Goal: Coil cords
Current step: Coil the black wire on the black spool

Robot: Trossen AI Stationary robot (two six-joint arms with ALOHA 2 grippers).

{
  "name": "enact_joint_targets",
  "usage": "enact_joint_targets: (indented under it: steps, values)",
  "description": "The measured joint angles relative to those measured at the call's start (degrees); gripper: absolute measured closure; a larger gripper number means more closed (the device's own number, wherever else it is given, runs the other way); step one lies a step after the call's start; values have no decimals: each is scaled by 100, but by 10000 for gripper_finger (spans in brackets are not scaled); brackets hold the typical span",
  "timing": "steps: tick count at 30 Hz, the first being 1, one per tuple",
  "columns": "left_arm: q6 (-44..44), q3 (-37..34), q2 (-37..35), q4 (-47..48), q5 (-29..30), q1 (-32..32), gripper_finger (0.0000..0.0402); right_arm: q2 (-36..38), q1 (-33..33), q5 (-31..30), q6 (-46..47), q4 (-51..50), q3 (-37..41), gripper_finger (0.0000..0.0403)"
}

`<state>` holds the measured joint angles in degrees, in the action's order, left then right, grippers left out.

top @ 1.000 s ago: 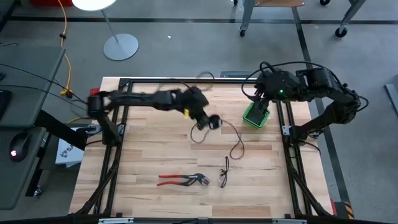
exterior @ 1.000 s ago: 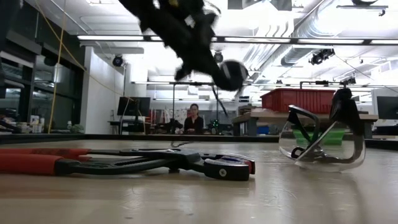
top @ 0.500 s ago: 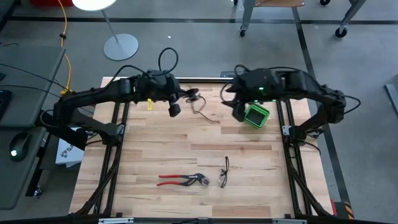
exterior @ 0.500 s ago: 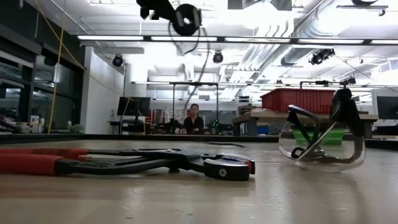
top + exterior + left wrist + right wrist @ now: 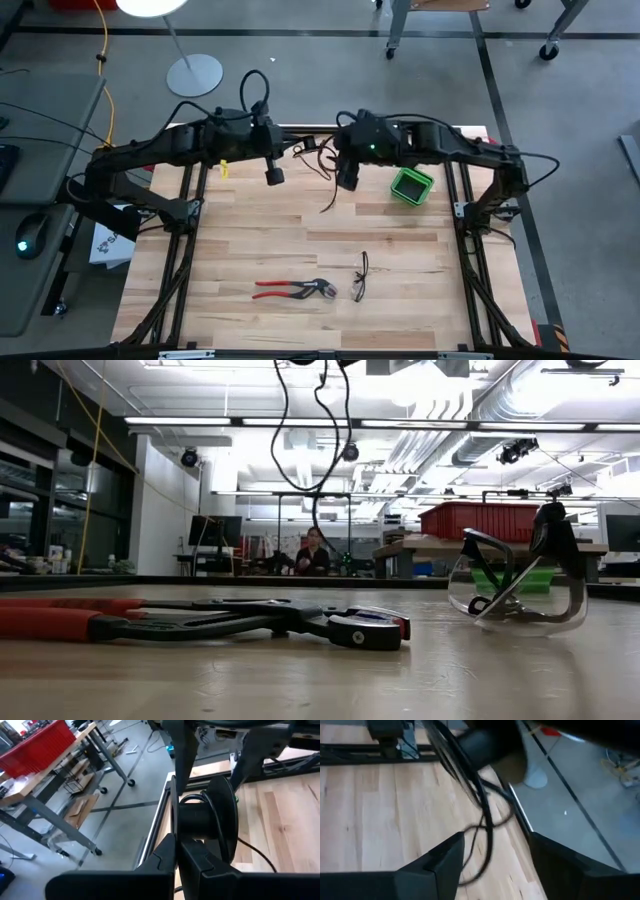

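The thin black cord hangs in slack loops above the table's far middle; the low view shows them dangling from the picture's top. My left gripper is shut, and a black spool-shaped piece with the cord looped round it sits at its fingertips. My right gripper is open just to the right. Its two fingers stand on either side of the hanging strands; I cannot tell whether they touch. My left gripper is shut at the black spool-shaped piece that the cord is looped round; the fingertips hide the place of contact. The fingers come roughly level from the table's left. The cord hangs slack below them, its free end low over the boards.
Red-handled pliers and black-framed safety glasses lie near the front middle. A green bin stands at the far right. The black frame rail runs along the far edge behind both grippers. A person sits in the room beyond.
My left gripper has gone up and toward the table's far left with the cord. The cord lay partly on the boards and now hangs in slack loops. My right gripper has left the green bin and gone toward the table's left, up to the hanging cord.
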<state>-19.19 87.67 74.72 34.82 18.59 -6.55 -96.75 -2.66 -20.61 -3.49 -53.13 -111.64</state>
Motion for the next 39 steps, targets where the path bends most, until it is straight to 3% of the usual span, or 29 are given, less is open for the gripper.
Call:
enact_joint_targets:
  steps: [5,10,12,23,29,39]
  values:
    - [-5,59,-2,6,4,31,401,-99,-11,-233,-29,35,1,245]
    - [-2,59,0,201,9,-34,401,-30,45,-405,-210,248,-1,367]
    - [7,59,0,256,23,-88,401,15,53,-399,-255,262,-6,389]
    - [95,35,474,79,122,-535,401,91,314,-244,-101,1304,-198,400]
    - [108,193,504,-607,251,-828,401,68,445,-38,389,1016,-196,402]
    - [810,1463,170,157,-2,-925,401,41,693,5,700,-250,-191,402]
